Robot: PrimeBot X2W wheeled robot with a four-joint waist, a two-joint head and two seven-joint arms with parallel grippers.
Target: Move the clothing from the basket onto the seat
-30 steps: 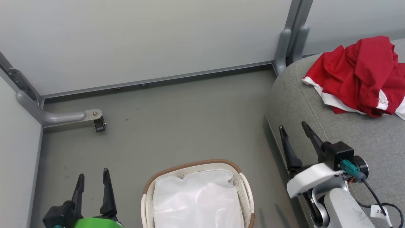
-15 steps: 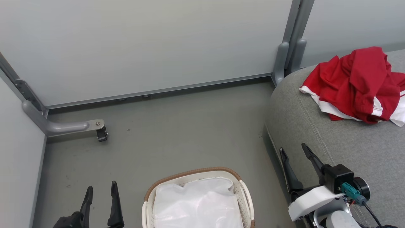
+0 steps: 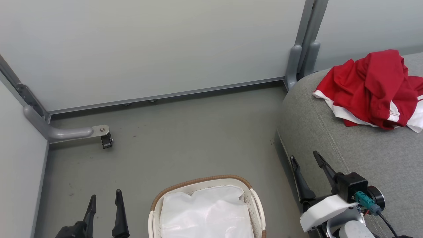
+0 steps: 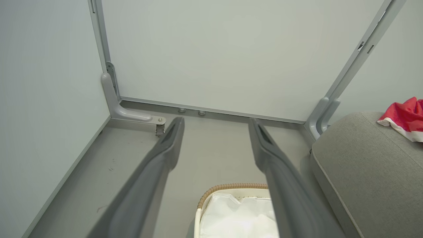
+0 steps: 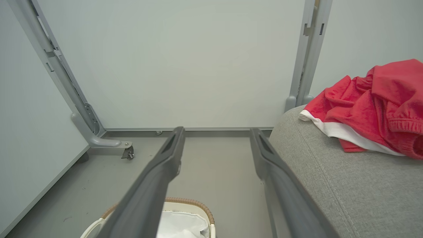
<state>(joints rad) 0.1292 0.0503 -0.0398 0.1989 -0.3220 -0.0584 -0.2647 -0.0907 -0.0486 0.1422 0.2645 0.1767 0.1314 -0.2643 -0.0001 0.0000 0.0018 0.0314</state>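
The red and white clothing (image 3: 371, 89) lies crumpled on the grey seat (image 3: 360, 155) at the right, also seen as clothing (image 5: 370, 109) on the seat (image 5: 347, 185) and a corner of clothing (image 4: 404, 119) on the seat (image 4: 360, 165). The white basket (image 3: 254, 198) with brown rim stands on the floor at bottom centre, showing its white cloth liner (image 3: 206, 211) and no garment. My left gripper (image 3: 104, 197) is open left of the basket. My right gripper (image 3: 304, 156) is open beside the seat's front edge, nothing between its fingers.
Pale partition walls (image 3: 148, 46) close off the far side and left. A grey metal foot with a castor (image 3: 105, 140) juts onto the floor at the left. A grey post (image 3: 302, 49) stands behind the seat's corner. Grey floor (image 3: 185, 138) stretches between basket and wall.
Between the first and second earlier frames the head view tilted, so everything slid lower in the picture. Since then the right gripper has crept slightly left; clothing and basket rest as before.
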